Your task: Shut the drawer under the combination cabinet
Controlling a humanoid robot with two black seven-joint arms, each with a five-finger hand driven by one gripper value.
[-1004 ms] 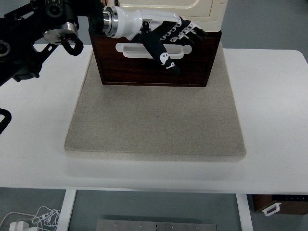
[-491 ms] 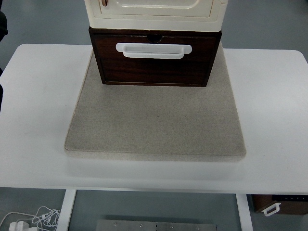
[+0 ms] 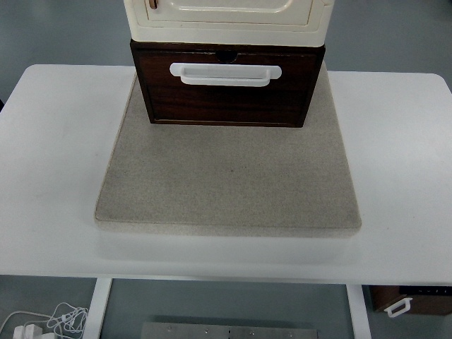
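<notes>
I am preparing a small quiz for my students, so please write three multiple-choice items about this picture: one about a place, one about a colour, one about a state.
1. On what does the cabinet stand?
A. the bare white table
B. a grey mat
C. the floor

2. Which colour has the drawer's handle?
A. white
B. black
C. red

3. How many robot hands are over the table?
A. two
B. one
C. none

Key:
1 B: the cabinet and its drawer stand at the far edge of the grey mat, which lies on the table.
2 A: the handle is white on dark brown wood.
3 C: neither arm shows.
</notes>
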